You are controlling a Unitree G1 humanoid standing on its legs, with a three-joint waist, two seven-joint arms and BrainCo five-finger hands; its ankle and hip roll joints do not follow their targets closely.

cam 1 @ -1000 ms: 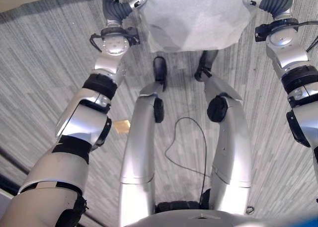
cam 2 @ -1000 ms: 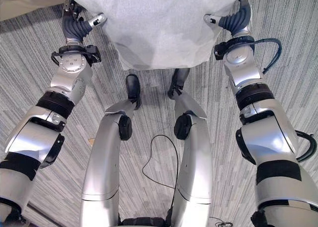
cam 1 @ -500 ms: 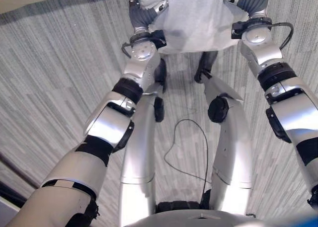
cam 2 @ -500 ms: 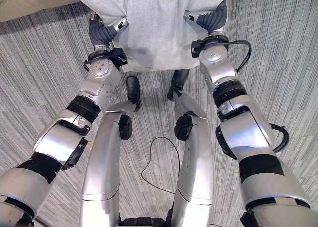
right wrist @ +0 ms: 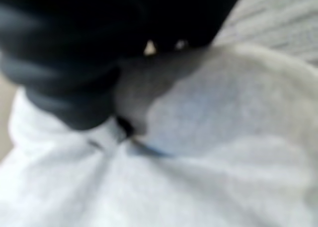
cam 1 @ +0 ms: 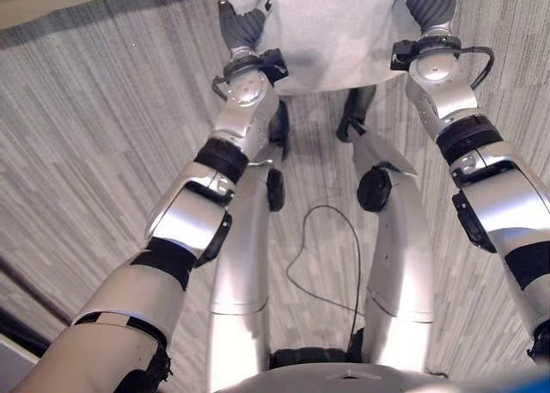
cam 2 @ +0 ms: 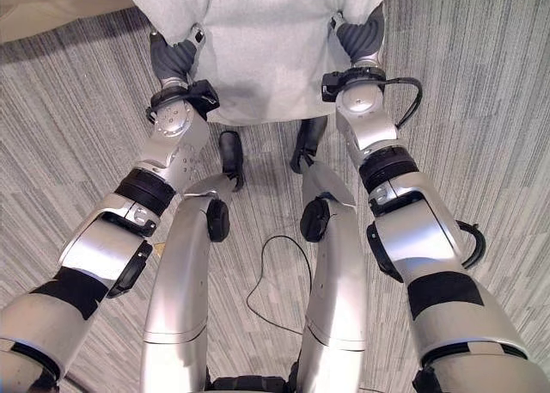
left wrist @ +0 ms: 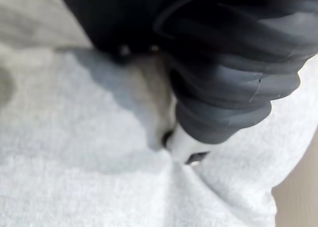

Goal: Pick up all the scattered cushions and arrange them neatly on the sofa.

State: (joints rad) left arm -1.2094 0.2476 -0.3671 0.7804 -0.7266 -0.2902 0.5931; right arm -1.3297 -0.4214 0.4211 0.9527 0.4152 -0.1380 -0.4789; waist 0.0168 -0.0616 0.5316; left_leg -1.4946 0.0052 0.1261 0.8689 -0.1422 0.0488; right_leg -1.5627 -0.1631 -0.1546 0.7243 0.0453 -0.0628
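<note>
Right eye view shows the cushion (cam 2: pixel 266 40), light grey and soft, lying on the edge of a pale surface between the two hands, jutting out above the striped grey carpet (cam 2: pixel 69 152); the surface carries it while the hands press on it. The left hand (cam 2: pixel 172 56) presses into its left side and the right hand (cam 2: pixel 359 33) into its right side, and both sink deep into the fabric. In each wrist view the cloth folds around the hand and hides most of the fingers (left wrist: pixel 185 146), so I cannot tell if they are curled on the cloth or only pushing flat against it.

The risk I see is that once lifted, the cushion is kept only by the hands at its two sides. If one arm moves outward a little, or the two arms do not move together, I think it can slip down and fall on the carpet. It is also soft, so it may bend in the middle and slide out. The pale surface (cam 2: pixel 43 10) sits at the far left corner of the carpet; possibly this is the sofa, but I cannot be sure
</note>
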